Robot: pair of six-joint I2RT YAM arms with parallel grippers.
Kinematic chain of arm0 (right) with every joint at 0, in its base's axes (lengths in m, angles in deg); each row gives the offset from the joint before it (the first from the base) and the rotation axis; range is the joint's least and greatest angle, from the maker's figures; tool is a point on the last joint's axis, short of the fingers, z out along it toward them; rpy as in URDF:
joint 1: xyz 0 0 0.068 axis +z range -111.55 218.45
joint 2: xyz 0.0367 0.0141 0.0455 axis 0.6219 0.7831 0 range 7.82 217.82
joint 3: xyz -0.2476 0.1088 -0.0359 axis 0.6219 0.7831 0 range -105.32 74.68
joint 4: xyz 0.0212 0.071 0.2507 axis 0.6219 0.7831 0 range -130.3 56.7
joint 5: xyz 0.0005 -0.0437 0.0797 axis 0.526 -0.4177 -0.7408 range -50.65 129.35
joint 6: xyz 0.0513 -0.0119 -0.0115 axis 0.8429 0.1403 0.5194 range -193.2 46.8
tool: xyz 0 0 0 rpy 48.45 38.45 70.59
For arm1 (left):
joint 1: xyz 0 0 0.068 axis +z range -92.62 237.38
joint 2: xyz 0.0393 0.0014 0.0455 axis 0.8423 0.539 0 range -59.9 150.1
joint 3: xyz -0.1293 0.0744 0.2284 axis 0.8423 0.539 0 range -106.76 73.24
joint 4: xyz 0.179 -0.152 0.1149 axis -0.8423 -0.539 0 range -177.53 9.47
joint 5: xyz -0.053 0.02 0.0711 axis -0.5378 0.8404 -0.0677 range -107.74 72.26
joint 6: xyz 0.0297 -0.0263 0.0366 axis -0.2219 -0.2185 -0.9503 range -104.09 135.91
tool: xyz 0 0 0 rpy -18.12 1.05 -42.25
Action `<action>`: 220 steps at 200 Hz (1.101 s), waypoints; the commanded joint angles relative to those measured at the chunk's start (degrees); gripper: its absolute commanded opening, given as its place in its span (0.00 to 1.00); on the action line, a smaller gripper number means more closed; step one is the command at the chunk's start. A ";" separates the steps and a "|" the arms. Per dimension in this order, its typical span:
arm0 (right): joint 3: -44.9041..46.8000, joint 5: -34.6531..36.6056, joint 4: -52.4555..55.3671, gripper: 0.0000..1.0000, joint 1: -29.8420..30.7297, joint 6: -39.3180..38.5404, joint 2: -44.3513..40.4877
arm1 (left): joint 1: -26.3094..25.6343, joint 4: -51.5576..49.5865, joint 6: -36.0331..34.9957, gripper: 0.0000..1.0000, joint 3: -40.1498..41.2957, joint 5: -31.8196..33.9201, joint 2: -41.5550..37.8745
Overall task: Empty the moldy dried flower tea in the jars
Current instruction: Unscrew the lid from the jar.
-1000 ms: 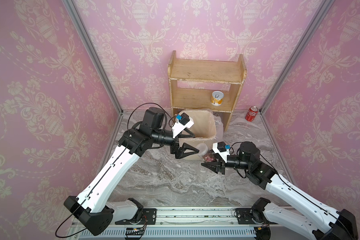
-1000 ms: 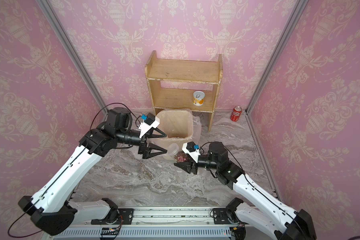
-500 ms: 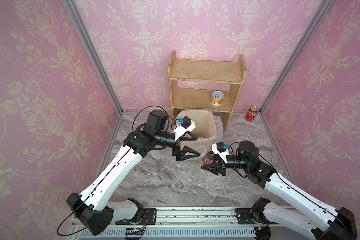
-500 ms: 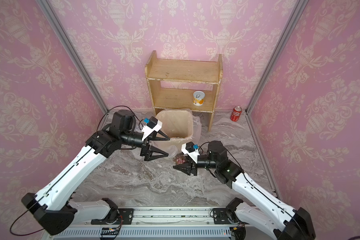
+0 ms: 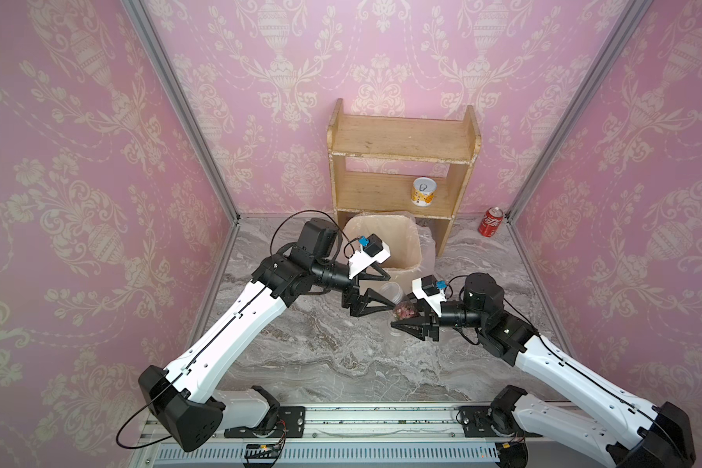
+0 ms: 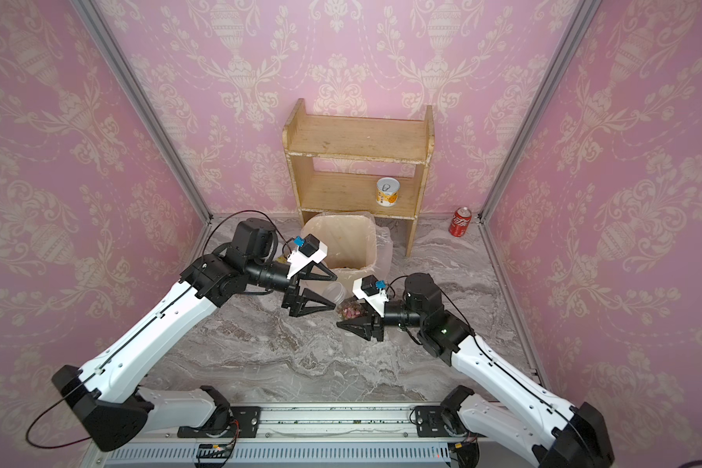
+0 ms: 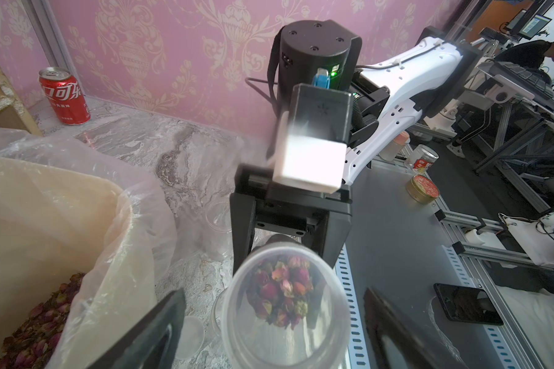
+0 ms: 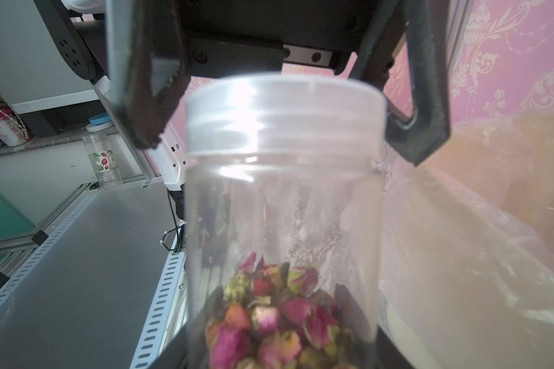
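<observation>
Clear jar (image 8: 285, 207), translucent lid (image 8: 285, 118) on, held roughly upright in the right pincer (image 7: 285, 263); pinkish-red dried flower buds (image 8: 275, 319) heap at its base. Second jar (image 5: 390, 289), empty, stands nearby.

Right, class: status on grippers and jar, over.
Left gripper open, straddling translucent round lid. Right gripper shut on small clear jar of pinkish dried flower buds. Lid on, blocking pour.

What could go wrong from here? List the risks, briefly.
1. The left gripper stands open around the lid. Its fingers look uneven about it in the right wrist view, so the grip may slip on the smooth plastic.
2. The right gripper holds the jar only near its base, so twisting the lid could turn the jar.
3. The jar is beside the bin, not over it. Once it is opened, the dried flower tea could spill onto the table.
</observation>
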 commanded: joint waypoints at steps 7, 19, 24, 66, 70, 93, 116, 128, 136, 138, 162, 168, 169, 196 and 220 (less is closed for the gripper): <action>-2.02 -1.23 -0.41 0.10 -0.47 0.71 0.04 | -0.58 -1.72 -1.94 0.82 -0.95 1.54 0.83; -1.94 -1.10 -0.31 0.11 -0.47 0.62 0.02 | -0.59 -1.32 -1.72 0.77 -0.95 1.77 0.83; -1.93 -1.09 -0.18 0.11 -0.42 0.61 0.02 | -0.54 -1.15 -1.64 0.75 -0.95 1.81 0.83; -1.91 0.40 0.95 0.11 -0.46 -0.37 -0.02 | -0.81 2.13 4.33 0.54 -1.03 3.26 0.95; -1.94 0.88 1.07 0.11 -0.46 -0.56 -0.10 | -0.89 2.24 5.45 0.51 -1.33 3.65 1.27; -1.59 7.24 1.31 0.11 -0.38 -1.96 -0.96 | -1.81 1.10 15.74 0.35 -4.93 10.70 3.51; -0.33 15.48 -0.30 0.11 -0.29 -3.63 -2.28 | -3.43 -2.01 30.59 0.19 -10.48 23.08 6.73; 0.19 19.63 -0.92 0.11 0.12 -4.82 -2.59 | -3.80 -2.85 38.93 0.15 -13.00 27.61 8.54; 0.21 22.30 -0.86 0.11 0.56 -5.84 -2.56 | -4.25 -2.33 43.25 0.13 -13.75 29.96 9.21; 0.14 22.89 -0.80 0.11 0.76 -6.14 -2.57 | -4.43 -2.00 43.94 0.14 -13.88 30.42 9.30; -0.27 29.53 1.25 0.10 3.63 -10.92 -1.91 | -5.85 3.04 50.52 0.17 -14.53 30.33 10.41; -0.35 30.98 1.80 0.10 4.30 -11.95 -1.71 | -5.84 3.47 51.41 0.17 -15.21 29.49 10.92; -0.35 31.16 1.89 0.10 4.42 -12.09 -1.71 | -5.85 3.47 51.48 0.16 -15.38 29.45 11.02; -0.10 34.35 2.41 0.10 5.87 -13.91 -0.76 | -5.86 3.53 53.51 0.19 -16.82 27.25 12.84; 0.34 34.52 1.36 0.09 6.18 -13.74 -0.53 | -5.95 4.29 52.37 0.33 -15.15 28.53 12.40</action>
